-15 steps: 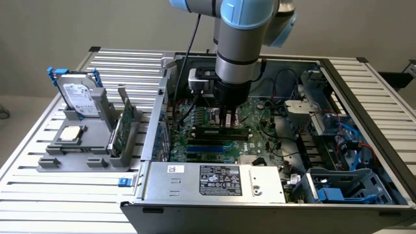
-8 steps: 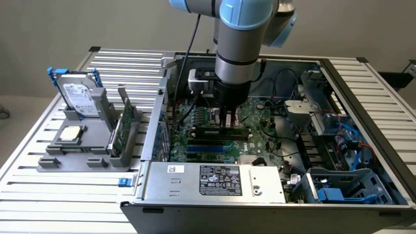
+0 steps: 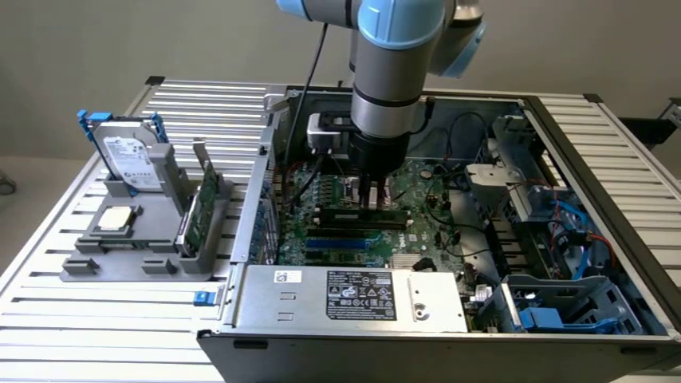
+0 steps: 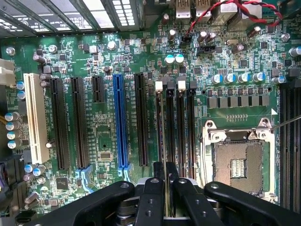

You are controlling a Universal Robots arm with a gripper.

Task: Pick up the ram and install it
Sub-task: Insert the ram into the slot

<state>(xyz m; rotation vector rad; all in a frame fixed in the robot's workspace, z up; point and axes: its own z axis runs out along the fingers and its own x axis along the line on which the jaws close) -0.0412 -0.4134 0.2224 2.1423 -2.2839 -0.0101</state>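
— Where is the gripper (image 3: 371,203)?
— Deep inside the computer case (image 3: 426,359). The arm comes straight down into the case from above.
— Is it holding something?
— Yes. Its two fingers (image 4: 153,193) are squeezed onto the ram (image 4: 165,141), one on each flat side. From the wrist you see the ram edge-on, a thin line coming out from between the fingers.
— And where is the ram?
— Inside the case too, low down on the big green board (image 4: 106,122). It stands on its long edge, lined up with a black slot that has a white clip (image 4: 159,86) at its end. I cannot tell if it is pushed all the way in.
— What is outside the case?
— Just beside the case, on the exterior view's left, is a gray stand (image 3: 139,267). It holds a hard drive (image 3: 127,159) with blue rails and a green card (image 3: 204,203). Both are standing up.
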